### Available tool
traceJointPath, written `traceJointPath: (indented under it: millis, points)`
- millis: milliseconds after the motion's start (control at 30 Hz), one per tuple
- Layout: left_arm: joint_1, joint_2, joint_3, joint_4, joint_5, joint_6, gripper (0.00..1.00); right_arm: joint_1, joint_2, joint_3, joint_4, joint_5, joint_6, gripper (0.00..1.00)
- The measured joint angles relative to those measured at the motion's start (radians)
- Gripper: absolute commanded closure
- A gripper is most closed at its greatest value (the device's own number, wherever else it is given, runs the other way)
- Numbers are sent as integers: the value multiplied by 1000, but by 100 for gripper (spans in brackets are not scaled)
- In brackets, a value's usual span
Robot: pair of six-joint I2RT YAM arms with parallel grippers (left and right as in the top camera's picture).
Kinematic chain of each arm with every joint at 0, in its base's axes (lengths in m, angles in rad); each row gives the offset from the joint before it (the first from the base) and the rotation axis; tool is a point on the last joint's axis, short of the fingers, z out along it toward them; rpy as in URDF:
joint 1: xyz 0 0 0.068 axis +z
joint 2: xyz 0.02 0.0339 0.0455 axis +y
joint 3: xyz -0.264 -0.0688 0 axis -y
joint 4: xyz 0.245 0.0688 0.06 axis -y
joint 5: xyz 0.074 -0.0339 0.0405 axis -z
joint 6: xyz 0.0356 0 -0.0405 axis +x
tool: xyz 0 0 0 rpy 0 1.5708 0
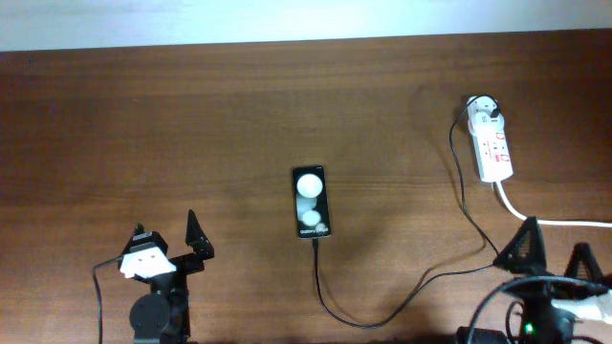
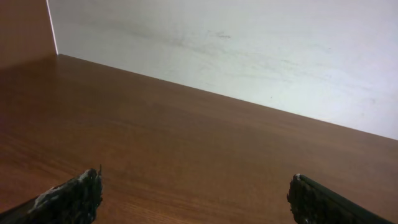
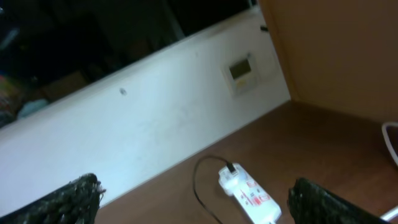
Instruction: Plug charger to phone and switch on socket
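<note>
The left gripper (image 1: 167, 241), at 7 o'clock on the bench (image 1: 239, 105), is wide open and holds nothing. The right gripper (image 1: 553, 254), at 4 o'clock, is open and empty too. The phone (image 1: 310, 203) lies flat in the middle, and the charger (image 1: 316, 272) runs from its 6 o'clock end round to the socket (image 1: 494, 151) at 2 o'clock.

You can't read socket (image 1: 494, 153) switches: too small overhead, blurred at right wrist. Cord (image 1: 574, 223) leaves right edge.
</note>
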Motion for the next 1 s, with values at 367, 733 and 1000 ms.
traceJointPath:
  millis: [367,733,1000]
  points:
    - [0,0,0,0,0,0,1,-1,0,-369,200,0,316,1]
    - [0,0,0,0,0,0,1,-1,0,-602,545,-25,302,1]
    - [0,0,0,0,0,0,1,140,0,-623,505,-118,-341,1]
